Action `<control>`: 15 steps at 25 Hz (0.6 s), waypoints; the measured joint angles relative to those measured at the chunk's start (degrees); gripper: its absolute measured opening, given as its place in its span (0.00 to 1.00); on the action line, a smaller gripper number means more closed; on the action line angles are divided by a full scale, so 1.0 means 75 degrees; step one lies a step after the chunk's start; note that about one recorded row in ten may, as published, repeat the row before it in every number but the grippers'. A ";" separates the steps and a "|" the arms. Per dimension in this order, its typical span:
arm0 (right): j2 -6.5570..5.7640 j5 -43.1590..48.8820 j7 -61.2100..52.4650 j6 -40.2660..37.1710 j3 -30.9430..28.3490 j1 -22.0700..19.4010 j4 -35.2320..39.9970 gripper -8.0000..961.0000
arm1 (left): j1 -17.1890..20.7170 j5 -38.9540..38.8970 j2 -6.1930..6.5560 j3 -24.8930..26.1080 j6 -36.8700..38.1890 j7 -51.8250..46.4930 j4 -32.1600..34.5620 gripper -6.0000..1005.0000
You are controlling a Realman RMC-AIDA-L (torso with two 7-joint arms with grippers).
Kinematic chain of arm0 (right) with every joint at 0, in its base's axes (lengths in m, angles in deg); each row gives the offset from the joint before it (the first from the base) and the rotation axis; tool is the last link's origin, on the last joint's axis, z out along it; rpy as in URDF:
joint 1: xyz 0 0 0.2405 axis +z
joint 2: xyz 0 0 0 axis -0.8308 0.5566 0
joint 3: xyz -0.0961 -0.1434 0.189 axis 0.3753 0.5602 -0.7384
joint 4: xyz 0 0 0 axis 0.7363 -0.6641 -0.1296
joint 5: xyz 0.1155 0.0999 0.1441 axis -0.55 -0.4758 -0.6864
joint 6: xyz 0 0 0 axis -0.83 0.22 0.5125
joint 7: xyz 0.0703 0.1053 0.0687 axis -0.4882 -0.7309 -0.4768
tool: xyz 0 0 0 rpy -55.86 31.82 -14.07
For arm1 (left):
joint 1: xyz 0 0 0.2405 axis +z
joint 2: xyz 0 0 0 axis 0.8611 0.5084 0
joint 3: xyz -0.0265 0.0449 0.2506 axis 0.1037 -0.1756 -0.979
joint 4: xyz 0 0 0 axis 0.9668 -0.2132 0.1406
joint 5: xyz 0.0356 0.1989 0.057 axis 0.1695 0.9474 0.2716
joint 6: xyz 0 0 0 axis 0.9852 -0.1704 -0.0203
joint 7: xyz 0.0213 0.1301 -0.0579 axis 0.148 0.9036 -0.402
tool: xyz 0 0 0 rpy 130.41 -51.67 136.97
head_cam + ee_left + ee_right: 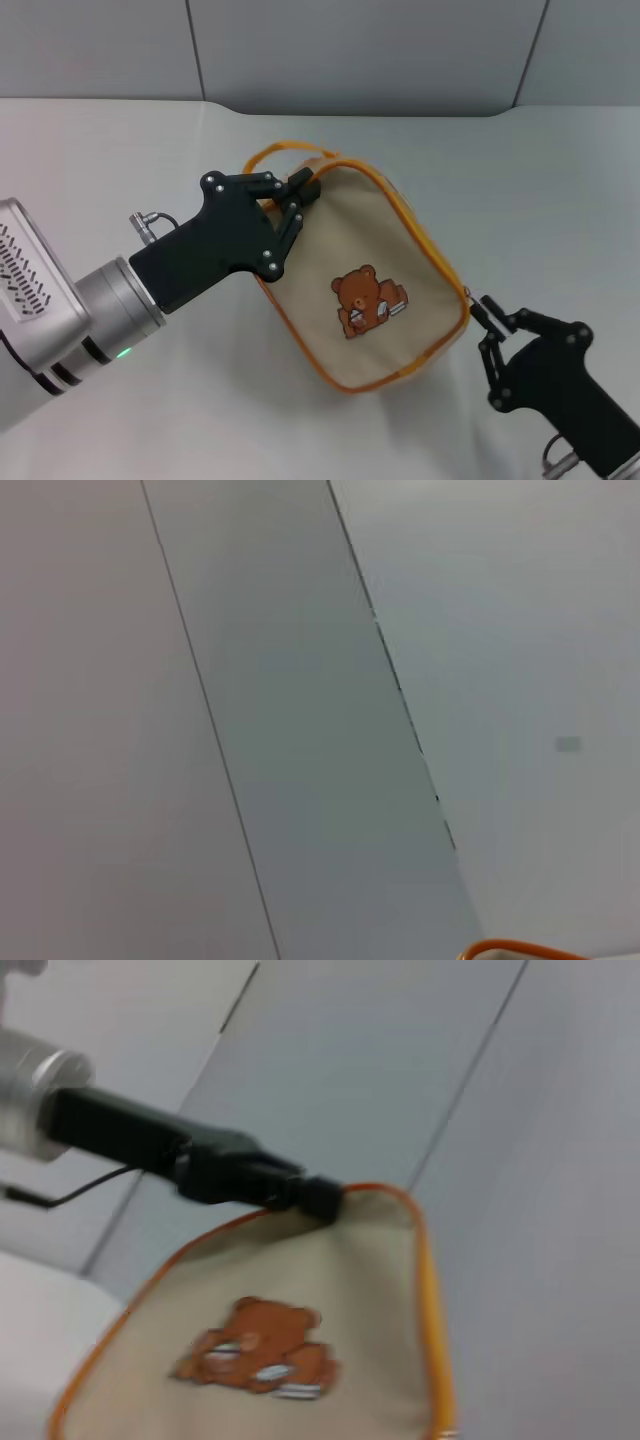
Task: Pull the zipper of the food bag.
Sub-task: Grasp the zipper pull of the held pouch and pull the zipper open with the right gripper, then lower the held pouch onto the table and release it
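The beige food bag (340, 250) with orange piping and a brown bear patch (368, 300) is held tilted in the middle of the head view. My left gripper (298, 198) is shut on the bag's upper left corner, beside the orange strap (290, 150). The zipper (425, 240) runs along the bag's right orange edge down to a small silvery pull tab (470, 296) at the lower right corner. My right gripper (482, 312) is at that corner, its fingers closed at the tab. The right wrist view shows the bag (330, 1290) and my left gripper (300, 1192) on its top edge.
The white table (540, 180) extends around the bag, with a grey panelled wall (360, 50) behind it. The left wrist view shows only the wall and a bit of the orange strap (520, 948).
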 joint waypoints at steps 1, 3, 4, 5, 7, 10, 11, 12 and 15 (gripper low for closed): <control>-0.0003 -0.0012 -0.0072 -0.0163 -0.0199 -0.0076 0.0017 0.11 | 0.0031 -0.0009 -0.0004 0.0053 -0.0041 -0.0009 -0.0078 0.08; -0.0003 -0.0020 -0.0133 -0.0236 -0.0383 -0.0111 0.0020 0.12 | 0.0121 -0.0038 -0.0010 0.0225 -0.0202 -0.0007 -0.0340 0.09; -0.0001 -0.0021 -0.0265 -0.0293 -0.0541 -0.0134 0.0020 0.12 | 0.0179 -0.0041 -0.0013 0.0334 -0.0335 -0.0001 -0.0508 0.09; -0.0001 -0.0023 -0.0482 -0.0359 -0.0739 -0.0143 0.0026 0.13 | 0.0245 -0.0046 -0.0015 0.0444 -0.0493 0.0027 -0.0724 0.09; -0.0021 -0.0025 -0.1070 -0.0463 -0.0872 -0.0104 0.0119 0.17 | 0.0390 -0.0049 -0.0016 0.0589 -0.0801 0.0139 -0.1136 0.09; -0.0055 -0.0017 -0.2392 -0.0681 -0.0899 0.0038 0.0499 0.31 | 0.0551 -0.0047 -0.0022 0.0653 -0.1082 0.0291 -0.1511 0.10; -0.0065 0.0019 -0.3394 -0.0885 -0.0869 0.0188 0.0910 0.35 | 0.0618 -0.0046 -0.0026 0.0699 -0.1127 0.0312 -0.1641 0.10; -0.0068 0.0032 -0.3939 -0.1002 -0.0851 0.0270 0.1175 0.40 | 0.0707 -0.0030 -0.0029 0.0765 -0.1146 0.0327 -0.1769 0.10; -0.0068 0.0081 -0.4923 -0.1191 -0.0782 0.0457 0.1691 0.55 | 0.0878 0.0012 -0.0018 0.0862 -0.1046 0.0357 -0.1911 0.11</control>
